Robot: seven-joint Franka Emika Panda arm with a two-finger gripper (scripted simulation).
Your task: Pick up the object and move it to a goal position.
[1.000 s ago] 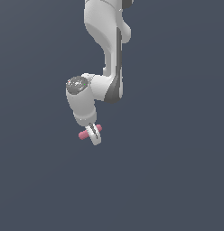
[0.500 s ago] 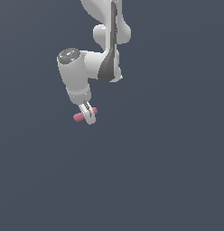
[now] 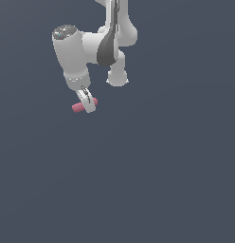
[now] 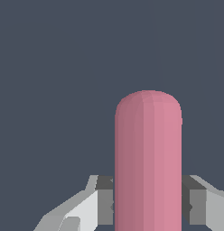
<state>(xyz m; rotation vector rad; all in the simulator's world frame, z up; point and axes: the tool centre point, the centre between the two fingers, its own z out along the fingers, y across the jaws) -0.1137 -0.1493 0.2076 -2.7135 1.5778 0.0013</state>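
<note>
- The pink cylinder (image 3: 79, 107) lies roughly level in the exterior view, its long axis running across the frame, with the end toward the exterior view's right sitting slightly higher than the other.
- Its rounded end toward the exterior view's left sticks out clear of the gripper; only a short stub shows on the far side of the near finger.
- In the wrist view the pink cylinder (image 4: 148, 162) runs straight away from the camera's lower edge, one domed end in plain sight and the other end cut off by the frame.
- The gripper (image 3: 87, 101) hangs below the white wrist of the Panda arm (image 3: 76, 52), tilted a little so its tips point down and toward the exterior view's right.
- The fingers (image 4: 102, 200) are drawn in to the width of the cylinder and press on it from both sides: the dark pads touch its flanks in the wrist view, with no gap showing on either side.
- The grip falls across the cylinder's short axis, nearer one end than the middle as seen in the exterior view.
- The cylinder sits in the upper part of the exterior view, toward its left, held against a plain dark grey-blue backdrop.
- No worktop edge or shadow can be made out, so its height above any surface cannot be told.
</note>
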